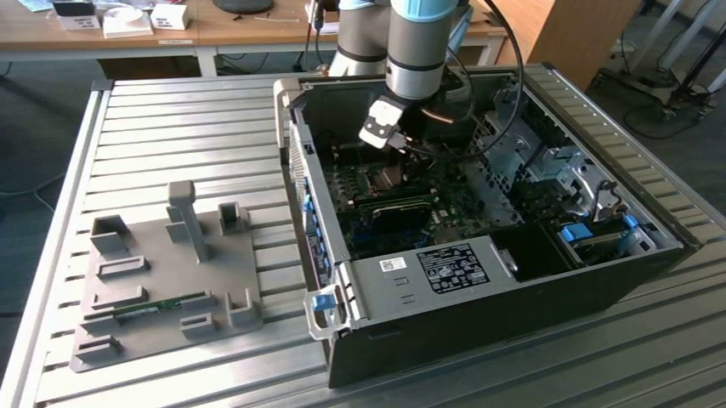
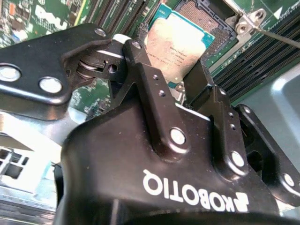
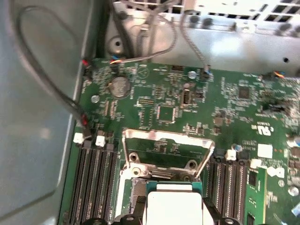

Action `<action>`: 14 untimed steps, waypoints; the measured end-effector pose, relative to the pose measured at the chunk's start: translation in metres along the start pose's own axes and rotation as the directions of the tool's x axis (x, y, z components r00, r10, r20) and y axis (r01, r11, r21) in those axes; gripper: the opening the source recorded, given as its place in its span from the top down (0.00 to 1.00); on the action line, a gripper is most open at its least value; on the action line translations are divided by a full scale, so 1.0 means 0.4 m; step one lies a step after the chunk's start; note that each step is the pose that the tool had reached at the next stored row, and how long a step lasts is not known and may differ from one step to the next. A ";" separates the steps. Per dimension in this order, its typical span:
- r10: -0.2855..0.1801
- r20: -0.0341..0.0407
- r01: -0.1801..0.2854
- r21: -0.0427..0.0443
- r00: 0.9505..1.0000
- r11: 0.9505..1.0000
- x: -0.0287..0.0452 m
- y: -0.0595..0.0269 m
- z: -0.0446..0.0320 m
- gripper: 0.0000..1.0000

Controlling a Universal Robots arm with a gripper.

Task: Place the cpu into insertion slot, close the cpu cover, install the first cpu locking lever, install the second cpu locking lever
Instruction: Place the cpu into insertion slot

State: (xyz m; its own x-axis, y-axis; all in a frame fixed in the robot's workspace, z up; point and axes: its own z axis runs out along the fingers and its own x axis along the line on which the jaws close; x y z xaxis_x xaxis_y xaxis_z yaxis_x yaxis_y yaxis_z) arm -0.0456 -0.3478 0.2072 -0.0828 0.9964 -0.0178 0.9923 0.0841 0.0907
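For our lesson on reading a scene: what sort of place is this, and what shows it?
Probably a robotics lab or test workshop: a robot arm, its gripper holding the cpu, works inside an open computer case on a slatted metal table, with cluttered desks beyond it.

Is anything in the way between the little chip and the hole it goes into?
No, nothing I can see. The gripper holds the cpu right over the open socket, and the part of the socket that shows is bare. The cpu cover stands flipped up at one socket edge, out of the way.
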 end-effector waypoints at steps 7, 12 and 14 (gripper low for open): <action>0.048 0.004 -0.048 0.001 0.999 0.999 0.000 0.000 0.000 0.46; 0.047 0.002 -0.047 0.060 0.999 0.997 0.000 0.002 0.001 0.46; 0.047 0.002 -0.047 0.060 0.999 0.997 0.000 0.002 0.001 0.46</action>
State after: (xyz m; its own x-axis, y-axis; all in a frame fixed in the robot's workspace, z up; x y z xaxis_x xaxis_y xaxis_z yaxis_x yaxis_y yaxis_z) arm -0.0448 -0.3478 0.2068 -0.0359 0.9992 -0.0158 0.9988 0.0364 0.0315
